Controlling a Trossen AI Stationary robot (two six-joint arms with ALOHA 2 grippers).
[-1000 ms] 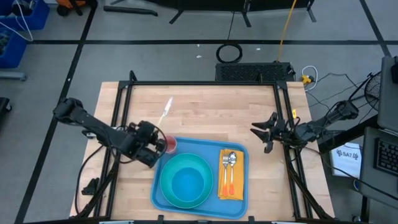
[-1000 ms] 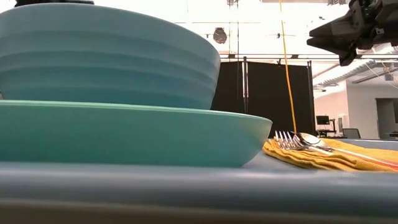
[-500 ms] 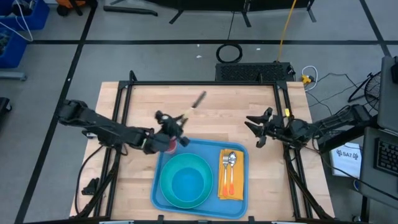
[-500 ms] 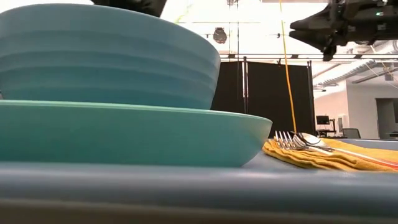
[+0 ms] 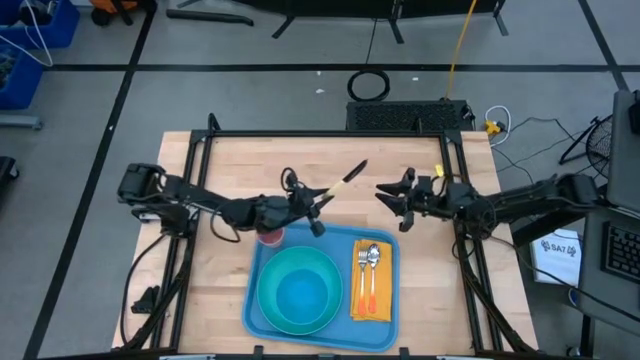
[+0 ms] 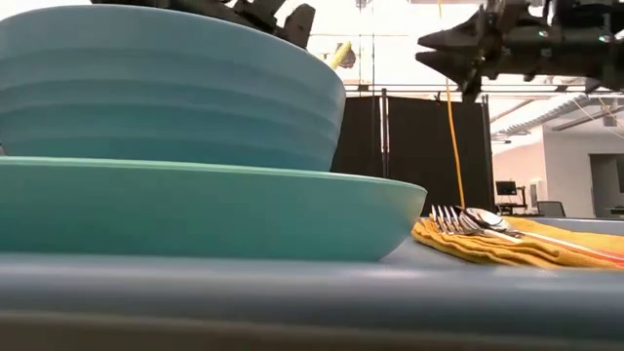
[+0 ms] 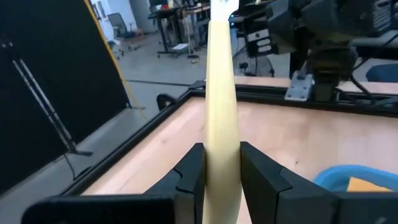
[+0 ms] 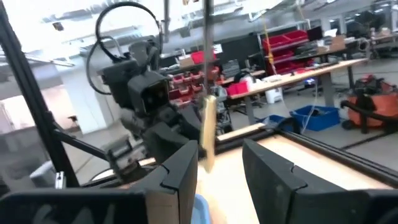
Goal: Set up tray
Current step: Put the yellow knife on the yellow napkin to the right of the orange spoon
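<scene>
Both arms have swung inward above the tray (image 5: 390, 300), which sits at the table's near edge. Just beyond its far rim, the left gripper (image 5: 312, 203) clamps a pale stick (image 5: 345, 178), while the right gripper (image 5: 392, 195) hovers spread open opposite it.
</scene>
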